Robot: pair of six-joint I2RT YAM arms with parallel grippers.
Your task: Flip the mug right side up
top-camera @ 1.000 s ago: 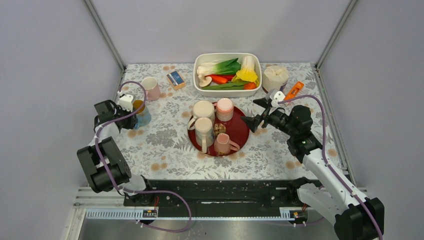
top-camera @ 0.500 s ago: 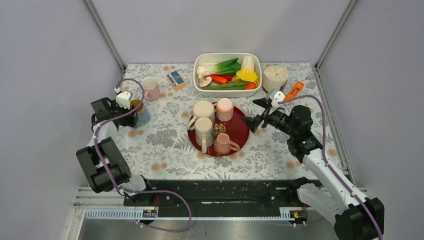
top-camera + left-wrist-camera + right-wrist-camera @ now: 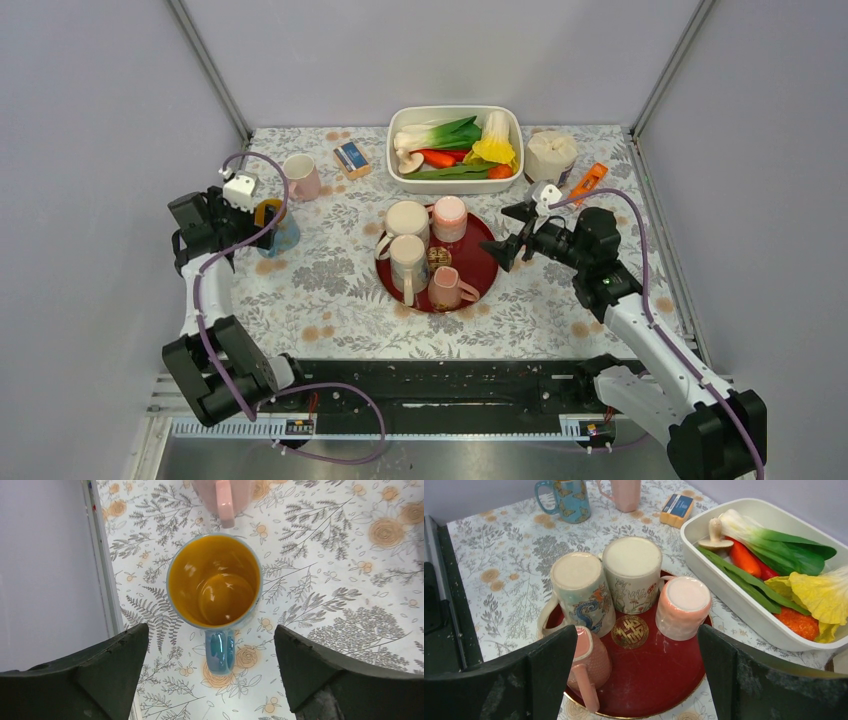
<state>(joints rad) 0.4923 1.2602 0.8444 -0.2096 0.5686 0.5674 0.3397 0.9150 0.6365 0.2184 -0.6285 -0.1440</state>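
A blue mug (image 3: pixel 214 580) with an orange inside stands upright on the floral cloth at the left, mouth up, handle toward the camera; it also shows in the overhead view (image 3: pixel 275 228) and far off in the right wrist view (image 3: pixel 564 499). My left gripper (image 3: pixel 211 632) hangs open above it, fingers wide on either side, touching nothing. On the red tray (image 3: pixel 486 266) three mugs stand bottom up: a dragon mug (image 3: pixel 579 590), a cream mug (image 3: pixel 633 572), a pink cup (image 3: pixel 683 607). A pink mug (image 3: pixel 591 655) stands bottom up too. My right gripper (image 3: pixel 505 232) hovers open beside the tray's right edge.
A white tub of toy vegetables (image 3: pixel 455 148) sits at the back centre. An upright pink mug (image 3: pixel 301 176) and a small box (image 3: pixel 351 158) lie at back left. A white roll (image 3: pixel 550 152) and an orange tool (image 3: pixel 588 180) sit at back right.
My left gripper opened and let go of the blue mug, then rose straight up. The right gripper shifted slightly and stays open.
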